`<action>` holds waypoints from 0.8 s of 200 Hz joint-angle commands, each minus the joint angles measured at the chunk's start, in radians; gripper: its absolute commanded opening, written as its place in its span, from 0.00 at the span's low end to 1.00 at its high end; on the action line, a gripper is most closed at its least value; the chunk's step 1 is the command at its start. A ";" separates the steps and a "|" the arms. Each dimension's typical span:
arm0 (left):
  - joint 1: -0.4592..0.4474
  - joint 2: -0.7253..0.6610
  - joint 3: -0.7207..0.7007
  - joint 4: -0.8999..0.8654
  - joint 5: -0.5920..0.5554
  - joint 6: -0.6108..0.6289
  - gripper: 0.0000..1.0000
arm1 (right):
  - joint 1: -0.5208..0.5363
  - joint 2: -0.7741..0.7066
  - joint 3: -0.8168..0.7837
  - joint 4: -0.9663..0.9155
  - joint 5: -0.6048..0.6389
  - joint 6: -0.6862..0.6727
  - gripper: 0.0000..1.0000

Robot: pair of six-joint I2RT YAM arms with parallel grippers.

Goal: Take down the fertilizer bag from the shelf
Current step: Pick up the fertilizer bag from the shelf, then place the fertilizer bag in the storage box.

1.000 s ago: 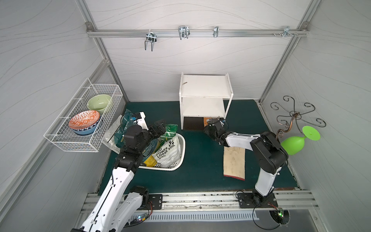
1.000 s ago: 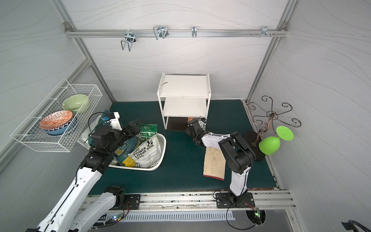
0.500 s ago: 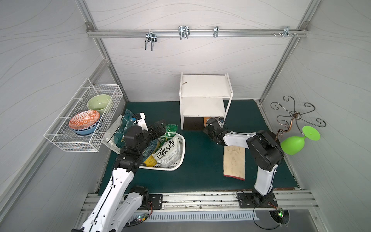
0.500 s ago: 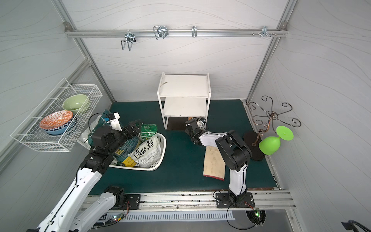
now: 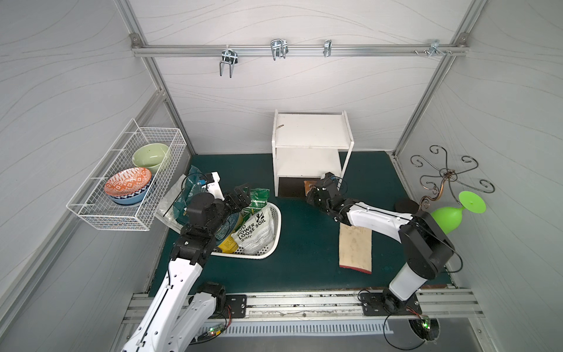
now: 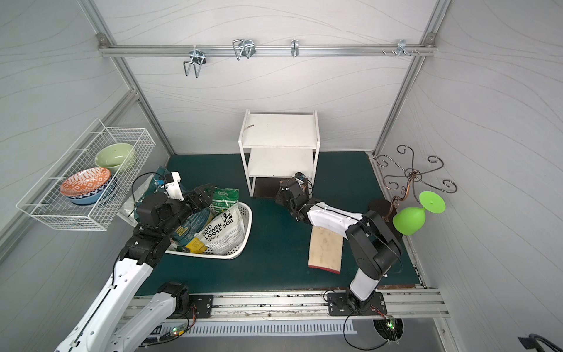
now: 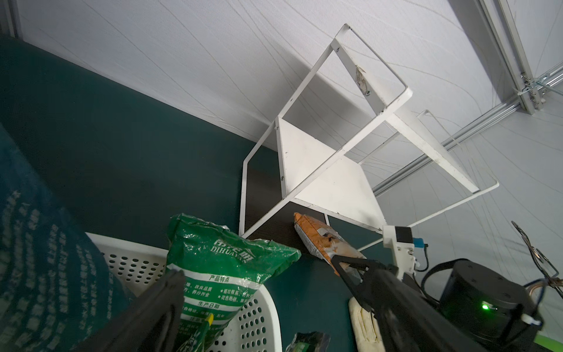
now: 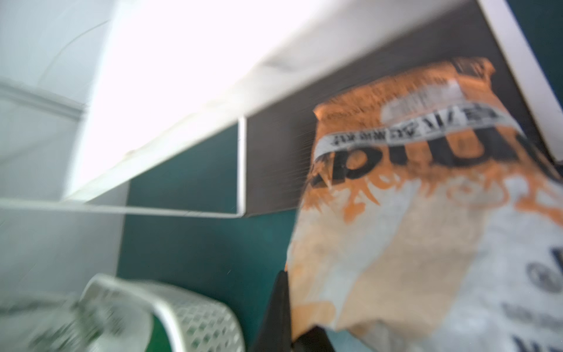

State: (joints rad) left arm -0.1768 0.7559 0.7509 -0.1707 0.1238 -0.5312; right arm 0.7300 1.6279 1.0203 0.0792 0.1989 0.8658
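The fertilizer bag [image 8: 426, 189] is a crinkled orange-and-white plastic pouch with black lettering, blurred in the right wrist view. In the left wrist view it [image 7: 326, 240] sits low and centre-right of the frame, lying out of the open front of the shelf [image 7: 329, 173] at its lowest level, over the dark board there. The right gripper [image 5: 313, 190] is clamped together on the bag's near edge. The shelf [image 5: 310, 137] has flat matte white boards, thin white metal legs and raised side rails, and stands against the back wall, upper centre in both top views. Green mat [image 5: 304, 243] lies open in front of it. The left gripper [image 5: 240, 196], jaws apart, hovers over a white perforated basket [image 5: 274, 231] of bags at centre-left.
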 commanded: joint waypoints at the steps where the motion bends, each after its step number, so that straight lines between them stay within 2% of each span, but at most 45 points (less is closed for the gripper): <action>1: 0.005 -0.013 0.029 0.015 -0.001 0.042 0.99 | 0.016 -0.087 0.000 -0.057 -0.092 -0.105 0.00; 72: 0.003 0.027 0.141 -0.152 0.130 0.184 0.99 | 0.019 -0.210 0.122 -0.346 -0.378 -0.294 0.00; 121: -0.025 0.083 0.295 -0.435 0.243 0.367 0.99 | 0.018 -0.281 0.253 -0.533 -0.506 -0.431 0.00; 143: -0.062 0.101 0.347 -0.556 0.245 0.422 0.98 | 0.016 -0.272 0.348 -0.593 -0.621 -0.486 0.00; 160: -0.102 0.102 0.352 -0.618 0.202 0.443 0.97 | 0.016 -0.246 0.418 -0.630 -0.708 -0.524 0.00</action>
State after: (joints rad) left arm -0.2356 0.8536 1.0584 -0.6491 0.3305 -0.1791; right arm 0.7429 1.4067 1.3167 -0.5434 -0.3336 0.4511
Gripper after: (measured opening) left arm 0.973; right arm 0.047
